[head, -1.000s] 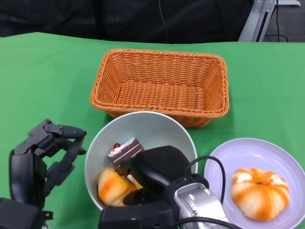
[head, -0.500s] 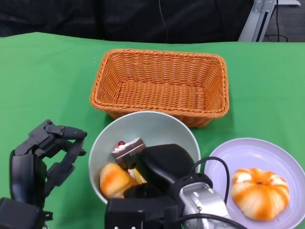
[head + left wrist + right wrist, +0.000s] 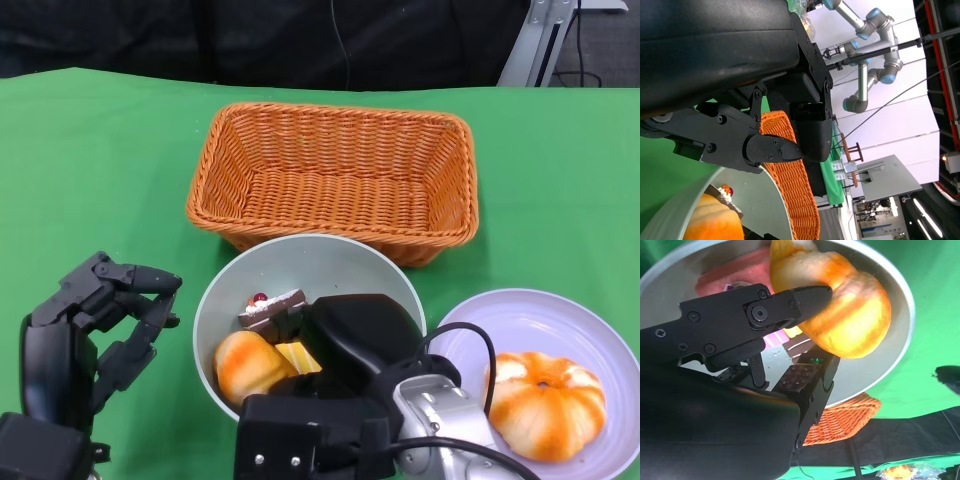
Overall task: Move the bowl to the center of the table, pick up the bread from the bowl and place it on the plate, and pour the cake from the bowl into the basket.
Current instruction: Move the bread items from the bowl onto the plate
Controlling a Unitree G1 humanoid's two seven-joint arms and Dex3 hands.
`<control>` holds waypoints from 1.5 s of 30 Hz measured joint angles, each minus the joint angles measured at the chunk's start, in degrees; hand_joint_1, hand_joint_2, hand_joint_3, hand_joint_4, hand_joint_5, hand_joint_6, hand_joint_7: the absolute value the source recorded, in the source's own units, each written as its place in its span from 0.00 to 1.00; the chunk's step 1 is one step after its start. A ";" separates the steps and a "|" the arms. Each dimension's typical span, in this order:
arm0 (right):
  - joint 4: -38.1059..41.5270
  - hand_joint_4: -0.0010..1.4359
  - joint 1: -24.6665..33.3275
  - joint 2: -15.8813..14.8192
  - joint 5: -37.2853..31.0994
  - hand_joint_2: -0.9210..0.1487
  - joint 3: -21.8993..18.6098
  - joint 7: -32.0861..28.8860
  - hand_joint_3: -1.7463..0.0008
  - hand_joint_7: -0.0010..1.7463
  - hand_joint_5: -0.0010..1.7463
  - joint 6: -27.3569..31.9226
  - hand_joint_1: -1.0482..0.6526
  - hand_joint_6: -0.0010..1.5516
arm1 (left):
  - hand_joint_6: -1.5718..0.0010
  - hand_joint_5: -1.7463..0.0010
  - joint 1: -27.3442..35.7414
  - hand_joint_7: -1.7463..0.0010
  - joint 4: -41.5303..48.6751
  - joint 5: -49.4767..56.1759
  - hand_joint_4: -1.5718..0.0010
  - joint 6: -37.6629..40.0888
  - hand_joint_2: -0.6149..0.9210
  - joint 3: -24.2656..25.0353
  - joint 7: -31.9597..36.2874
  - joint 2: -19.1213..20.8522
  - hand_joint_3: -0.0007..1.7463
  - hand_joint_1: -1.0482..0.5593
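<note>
Against basket (image 3: 335, 175) rim: bowl (image 3: 300, 265) edge.

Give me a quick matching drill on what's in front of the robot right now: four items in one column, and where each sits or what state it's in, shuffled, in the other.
Things:
1. cake slice
2. pumpkin-shaped bread
3. wicker basket
4. left hand

Place or state:
A. on the lavender plate
B. empty, behind the bowl
C. in the bowl, beside a bread roll
D. shut, holding nothing, left of the bowl

Pairs: 1-C, 2-A, 3-B, 4-D
</note>
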 measured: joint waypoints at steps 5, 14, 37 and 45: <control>-1.75 0.46 0.07 -0.37 0.11 0.00 -0.23 0.58 0.93 0.17 0.95 0.17 0.42 0.64 | 0.48 0.19 0.00 0.40 0.02 0.01 0.52 0.01 1.00 -0.01 0.00 0.00 0.17 0.54; -4.30 0.55 0.09 -1.72 1.09 0.00 -2.34 1.06 0.96 0.31 0.77 -0.22 0.42 0.55 | 0.48 0.19 -0.42 0.40 0.60 0.24 0.51 -0.39 1.00 -0.01 0.01 0.17 0.17 0.53; -14.01 0.62 1.23 -2.92 2.36 0.00 -5.39 5.69 0.97 0.09 0.67 1.38 0.41 0.69 | 0.47 0.20 -0.63 0.40 0.74 0.37 0.50 -0.49 1.00 0.03 0.66 0.22 0.17 0.54; -18.24 0.59 2.15 -4.39 2.63 0.00 -7.74 7.56 0.98 0.09 0.75 1.92 0.41 0.72 | 0.48 0.19 -0.95 0.40 0.90 0.05 0.50 -0.54 1.00 0.03 0.65 0.33 0.18 0.54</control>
